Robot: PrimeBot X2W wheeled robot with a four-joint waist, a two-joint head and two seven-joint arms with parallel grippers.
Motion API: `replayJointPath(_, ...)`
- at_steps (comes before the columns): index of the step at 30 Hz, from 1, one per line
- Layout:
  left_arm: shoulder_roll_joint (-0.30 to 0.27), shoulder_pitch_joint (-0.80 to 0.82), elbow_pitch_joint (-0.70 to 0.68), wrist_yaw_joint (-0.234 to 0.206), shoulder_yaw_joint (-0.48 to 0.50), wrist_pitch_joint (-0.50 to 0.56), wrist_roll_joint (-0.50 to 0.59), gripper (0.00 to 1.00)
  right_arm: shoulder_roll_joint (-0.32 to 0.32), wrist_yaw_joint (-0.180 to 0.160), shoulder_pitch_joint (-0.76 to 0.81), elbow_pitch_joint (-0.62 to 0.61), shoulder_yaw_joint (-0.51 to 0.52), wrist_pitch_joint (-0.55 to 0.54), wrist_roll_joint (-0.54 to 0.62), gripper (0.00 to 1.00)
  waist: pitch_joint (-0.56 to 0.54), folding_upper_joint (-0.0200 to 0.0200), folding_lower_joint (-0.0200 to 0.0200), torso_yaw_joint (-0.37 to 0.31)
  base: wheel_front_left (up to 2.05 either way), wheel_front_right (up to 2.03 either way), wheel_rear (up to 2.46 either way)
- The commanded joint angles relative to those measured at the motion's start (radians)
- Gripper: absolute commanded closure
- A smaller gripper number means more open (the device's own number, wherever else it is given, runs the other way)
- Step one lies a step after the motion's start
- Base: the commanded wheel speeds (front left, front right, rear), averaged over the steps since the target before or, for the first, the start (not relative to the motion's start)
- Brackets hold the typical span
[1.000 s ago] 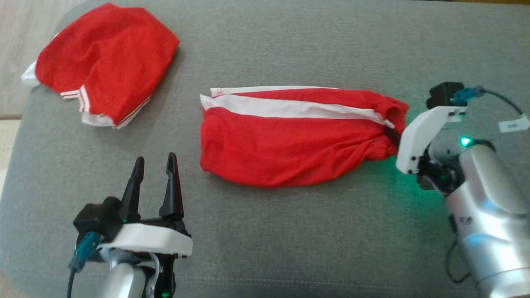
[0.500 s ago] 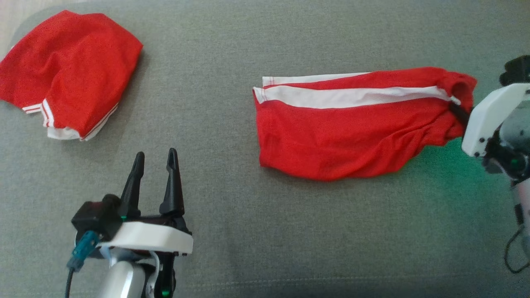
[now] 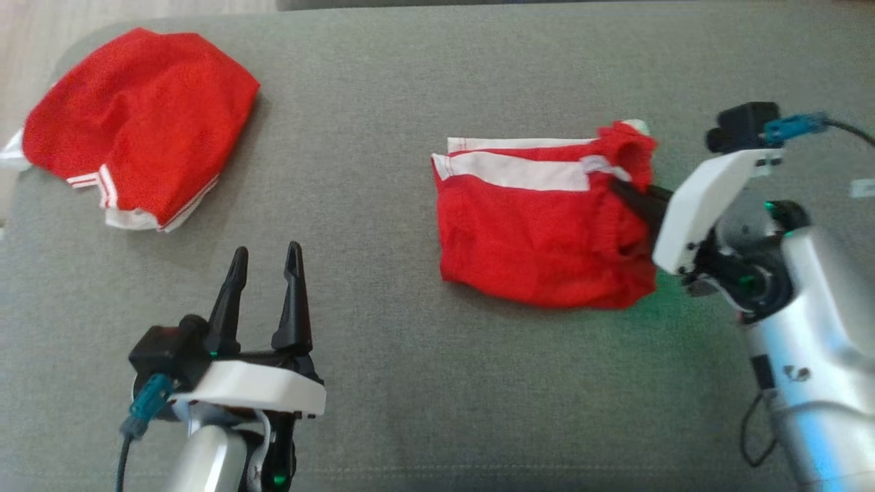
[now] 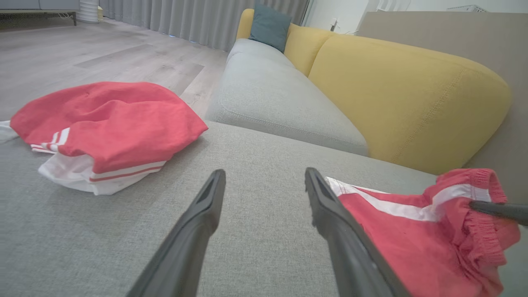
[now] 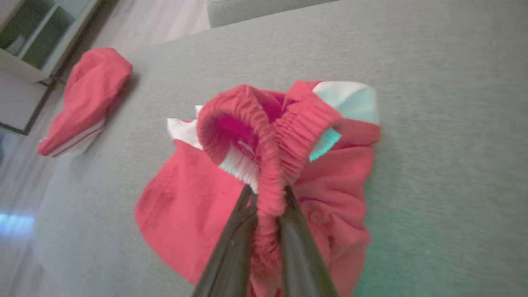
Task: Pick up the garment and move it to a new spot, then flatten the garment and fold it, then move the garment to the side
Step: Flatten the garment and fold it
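Shorts (image 3: 540, 232) are pinched at the elastic waistband by the right gripper (image 5: 267, 192), whose fingers are nearly closed on the cloth. A second ago they lay stretched long. Now that end is raised and doubled back toward the leg hems, so the fold looks under way. They rest mid-seat on the grey sofa (image 3: 383, 383), and the left gripper (image 3: 263, 256) hangs wide open and empty.
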State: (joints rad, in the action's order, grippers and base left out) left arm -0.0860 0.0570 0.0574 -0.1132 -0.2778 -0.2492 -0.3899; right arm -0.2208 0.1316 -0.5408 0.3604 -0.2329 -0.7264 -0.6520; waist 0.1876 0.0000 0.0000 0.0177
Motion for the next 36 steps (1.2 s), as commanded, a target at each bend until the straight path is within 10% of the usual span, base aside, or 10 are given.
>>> replayJointPath(1,-0.004,0.024,-0.03,0.003,0.029,-0.009,-0.002,0.0,0.023,-0.001,-0.017,-0.048,-0.023,0.005,-0.017,1.0,-0.01,0.0,0.0,0.013,0.0,0.0,0.0)
replayJointPath(19,0.015,0.016,-0.009,0.008,-0.008,-0.011,-0.018,0.0,0.159,-0.001,-0.103,0.216,-0.032,0.145,0.032,1.0,-0.025,0.0,0.0,0.146,0.0,0.0,0.0)
replayJointPath(21,0.016,0.013,-0.006,0.008,-0.01,-0.012,-0.019,0.0,0.163,-0.001,-0.116,0.249,-0.03,0.174,0.035,0.48,-0.027,0.0,0.0,0.152,0.0,0.0,0.0)
replayJointPath(22,0.017,0.012,-0.006,0.008,-0.012,-0.012,-0.019,0.0,0.165,-0.001,-0.123,0.264,-0.03,0.19,0.034,0.04,-0.029,0.0,0.0,0.154,0.0,0.0,0.0)
replayJointPath(36,0.019,0.005,-0.007,0.003,-0.006,-0.012,-0.017,0.0,0.17,-0.001,-0.171,0.266,-0.152,0.418,-0.103,0.0,-0.042,0.0,0.0,0.117,0.0,0.0,0.0)
